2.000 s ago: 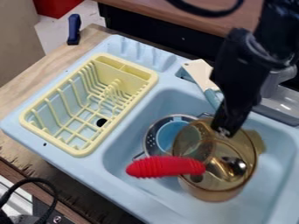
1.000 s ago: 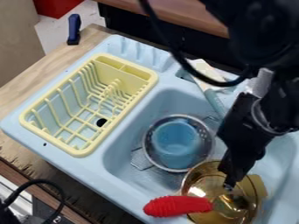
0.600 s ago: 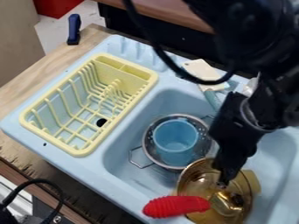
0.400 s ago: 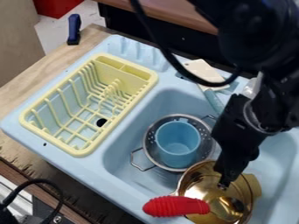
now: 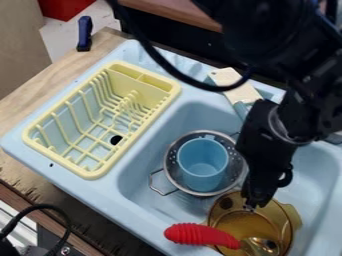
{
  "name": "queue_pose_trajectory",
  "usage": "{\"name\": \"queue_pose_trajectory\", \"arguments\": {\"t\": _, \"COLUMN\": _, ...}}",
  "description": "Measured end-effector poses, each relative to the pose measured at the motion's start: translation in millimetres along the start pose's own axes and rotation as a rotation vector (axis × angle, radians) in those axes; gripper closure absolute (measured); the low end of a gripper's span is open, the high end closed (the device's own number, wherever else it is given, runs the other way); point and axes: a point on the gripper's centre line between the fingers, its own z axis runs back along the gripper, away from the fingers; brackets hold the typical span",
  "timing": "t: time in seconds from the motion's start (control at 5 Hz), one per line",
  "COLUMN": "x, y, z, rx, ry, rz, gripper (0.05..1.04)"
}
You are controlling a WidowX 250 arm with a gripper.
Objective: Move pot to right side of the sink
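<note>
The black gripper (image 5: 250, 207) hangs over the amber see-through pot (image 5: 283, 218) at the sink's lower right, its tip overlapping the pot's upper part. Whether it touches the pot, I cannot tell. A utensil with a red ribbed handle (image 5: 202, 234) lies in the pot, the handle sticking out past the left rim. Up and to the left of the pot, a metal colander (image 5: 172, 167) holds a blue cup (image 5: 202, 160) in the light blue sink (image 5: 143, 172).
A yellow dish rack (image 5: 100, 172) sits on the drainboard left of the basin. Behind the basin lies a utensil with a cream, flat head (image 5: 234, 85). The arm and its cable cover the upper right. A dark blue clamp (image 5: 84, 34) stands on the table's back left.
The pot has moved down and slightly right from over the colander, uncovering the blue cup. Most recently the pot and red handle shifted in tilt, while the gripper moved slightly up and left.
</note>
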Motion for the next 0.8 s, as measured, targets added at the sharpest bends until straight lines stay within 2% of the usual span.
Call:
{"name": "queue_pose_trajectory", "arguments": {"t": 0.2, "x": 7.1, "y": -4.6, "z": 12.9, "rx": -0.023, "ry": 0.029, "rz": -0.009, "gripper": 0.256}}
{"name": "queue_pose_trajectory", "arguments": {"t": 0.4, "x": 14.9, "y": -11.1, "z": 27.6, "rx": -0.079, "ry": 0.042, "rz": -0.02, "gripper": 0.083}}
{"name": "queue_pose_trajectory", "arguments": {"t": 0.6, "x": 25.1, "y": -23.7, "z": 38.0, "rx": -0.17, "ry": 0.035, "rz": -0.056, "gripper": 0.083}}
{"name": "queue_pose_trajectory", "arguments": {"t": 0.8, "x": 40.0, "y": -26.3, "z": 35.6, "rx": -0.217, "ry": -0.002, "rz": -0.124, "gripper": 0.083}}
